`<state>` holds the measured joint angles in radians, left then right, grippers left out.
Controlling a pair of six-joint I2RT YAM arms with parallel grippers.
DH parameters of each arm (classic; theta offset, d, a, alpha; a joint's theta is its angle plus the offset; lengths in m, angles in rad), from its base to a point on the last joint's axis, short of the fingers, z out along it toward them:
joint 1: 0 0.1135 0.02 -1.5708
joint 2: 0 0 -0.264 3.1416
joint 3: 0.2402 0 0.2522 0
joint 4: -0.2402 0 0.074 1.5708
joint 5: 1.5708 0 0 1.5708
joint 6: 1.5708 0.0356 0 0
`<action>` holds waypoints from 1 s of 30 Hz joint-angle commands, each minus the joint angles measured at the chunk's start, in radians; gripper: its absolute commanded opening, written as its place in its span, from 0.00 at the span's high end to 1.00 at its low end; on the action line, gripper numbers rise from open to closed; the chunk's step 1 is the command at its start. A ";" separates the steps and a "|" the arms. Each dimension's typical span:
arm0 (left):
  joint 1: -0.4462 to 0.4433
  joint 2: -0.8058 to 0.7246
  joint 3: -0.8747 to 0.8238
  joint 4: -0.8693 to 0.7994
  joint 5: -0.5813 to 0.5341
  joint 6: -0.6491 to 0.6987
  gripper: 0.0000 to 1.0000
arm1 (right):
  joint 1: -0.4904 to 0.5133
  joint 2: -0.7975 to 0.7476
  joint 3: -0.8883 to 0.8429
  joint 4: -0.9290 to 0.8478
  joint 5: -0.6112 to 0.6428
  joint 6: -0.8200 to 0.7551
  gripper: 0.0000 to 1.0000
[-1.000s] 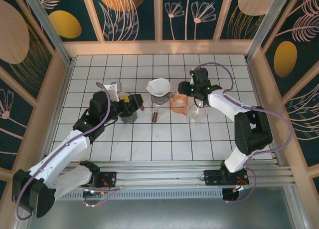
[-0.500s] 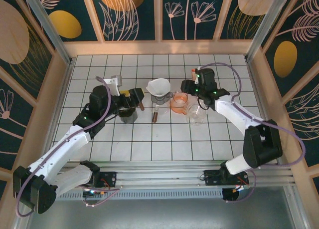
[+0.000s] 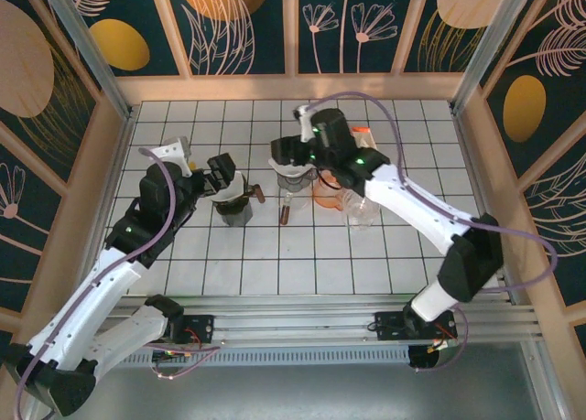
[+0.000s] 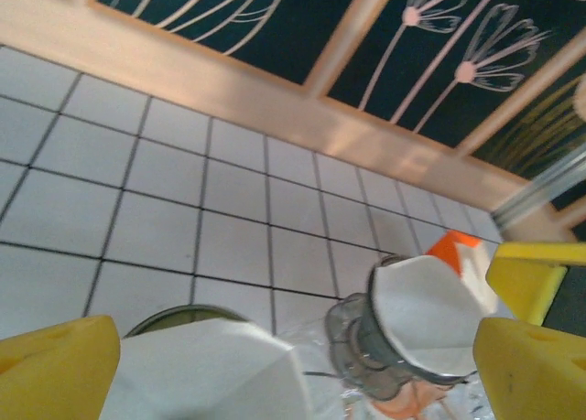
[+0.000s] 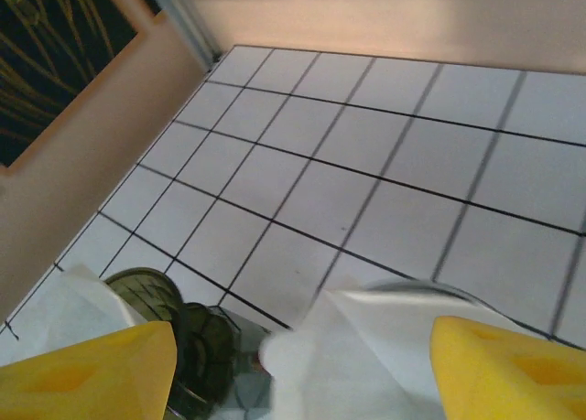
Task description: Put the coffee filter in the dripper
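Table (image 3: 275, 255) of white tiles seen from the overhead camera, with my two arms meeting near the middle of the frame. The right arm (image 3: 430, 210) sweeps in from the lower right, and its right gripper (image 3: 286, 155) hangs directly over the dripper (image 3: 295, 178) just above centre. In its wrist view the yellow fingers (image 5: 82, 374) stand well apart at the bottom corners with the coffee filter (image 5: 366, 347) between them, and I cannot tell whether either pad touches the paper. The left arm (image 3: 119, 255) climbs from the lower left. Its left gripper (image 3: 222, 168) is spread wide, holds nothing, and sits at the upper edge of a dark cup (image 3: 234, 211) left of centre. From the left wrist, the filter sits inside the grey, see-through dripper at lower right, cone mouth up. A second white paper (image 4: 201, 374) lies over the cup's rim at the bottom edge. An orange cup (image 3: 328, 193) and a clear glass (image 3: 360, 210) stand just right of the dripper.
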<state>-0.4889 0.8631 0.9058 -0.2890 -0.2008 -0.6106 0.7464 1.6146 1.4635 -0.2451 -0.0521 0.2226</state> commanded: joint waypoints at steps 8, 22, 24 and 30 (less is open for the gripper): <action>0.013 -0.071 -0.051 -0.180 -0.081 -0.046 0.13 | 0.108 0.258 0.373 -0.270 0.049 -0.208 0.25; 0.018 -0.122 -0.165 -0.170 -0.035 -0.114 0.14 | 0.189 0.363 0.518 -0.385 0.063 -0.307 0.25; 0.018 -0.114 -0.163 -0.172 -0.040 -0.108 0.14 | 0.195 0.385 0.541 -0.404 0.063 -0.314 0.26; 0.018 -0.094 -0.195 -0.151 -0.053 -0.115 0.14 | 0.197 0.440 0.585 -0.421 0.125 -0.319 0.29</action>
<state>-0.4774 0.7631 0.7326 -0.4660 -0.2447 -0.7124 0.9379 2.0254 2.0064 -0.6373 0.0269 -0.0734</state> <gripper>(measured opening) 0.856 0.711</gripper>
